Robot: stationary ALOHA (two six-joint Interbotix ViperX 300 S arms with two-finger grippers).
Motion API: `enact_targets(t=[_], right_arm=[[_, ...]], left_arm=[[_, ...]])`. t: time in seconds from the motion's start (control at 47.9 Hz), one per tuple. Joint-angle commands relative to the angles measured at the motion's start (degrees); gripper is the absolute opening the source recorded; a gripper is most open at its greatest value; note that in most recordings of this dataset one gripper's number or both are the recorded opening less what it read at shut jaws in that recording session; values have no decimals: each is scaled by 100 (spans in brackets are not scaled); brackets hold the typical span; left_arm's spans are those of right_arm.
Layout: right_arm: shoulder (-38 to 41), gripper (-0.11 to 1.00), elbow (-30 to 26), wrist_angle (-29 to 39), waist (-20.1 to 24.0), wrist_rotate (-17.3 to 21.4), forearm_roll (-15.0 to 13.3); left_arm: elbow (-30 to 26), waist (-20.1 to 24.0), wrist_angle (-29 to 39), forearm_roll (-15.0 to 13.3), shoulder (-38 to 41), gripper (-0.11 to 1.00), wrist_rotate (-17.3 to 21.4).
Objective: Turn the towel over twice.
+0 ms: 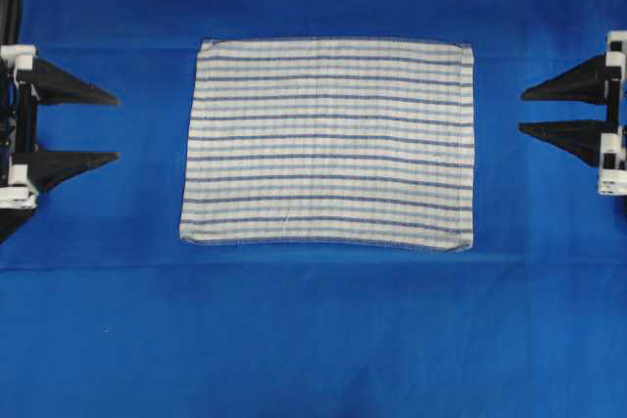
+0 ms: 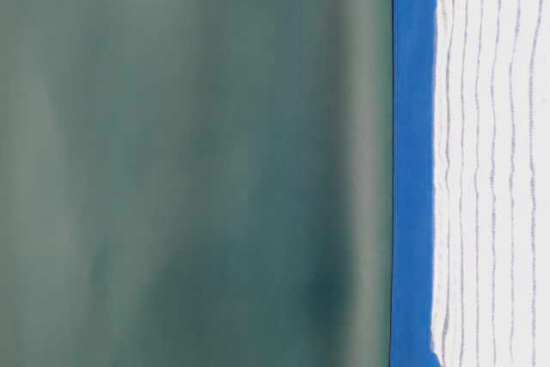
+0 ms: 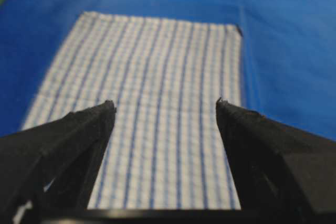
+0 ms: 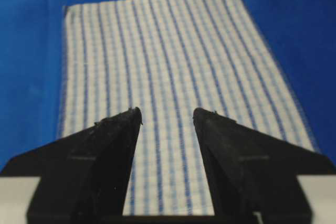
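- Two grippers are moving at the frame's side edges, clear of the cloth: the left gripper [image 1: 116, 127] at mid-left and the right gripper [image 1: 521, 112] at mid-right, both with jaws spread and holding nothing, likely readying for a two-sided pickup.
- Between them, the towel [image 1: 328, 141] is lying flat in the centre, spread open on the blue sheet [image 1: 313, 340].

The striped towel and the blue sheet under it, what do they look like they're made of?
The towel looks like thin woven cotton or a similar fabric, matte: woven check lines and stitched hems show. The blue sheet seems a smooth matte cloth, with a faint crease line; its fibre can't be told.
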Motion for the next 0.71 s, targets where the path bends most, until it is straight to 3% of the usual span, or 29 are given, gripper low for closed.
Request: enact_targets(t=[0.0,0.438,0.689], right_arm=[[220,56,-246,-18,-193,9,18],[2118,56,-826,-18,-1512,9,18],[3410,56,-1327,185,-1951,-62,-26]], left_arm=[[-158,246,-281,0,369,73,26],[-729,1397,-1081,0,2909,73,237],[-1222,2004,-1327,0,4315,73,255]])
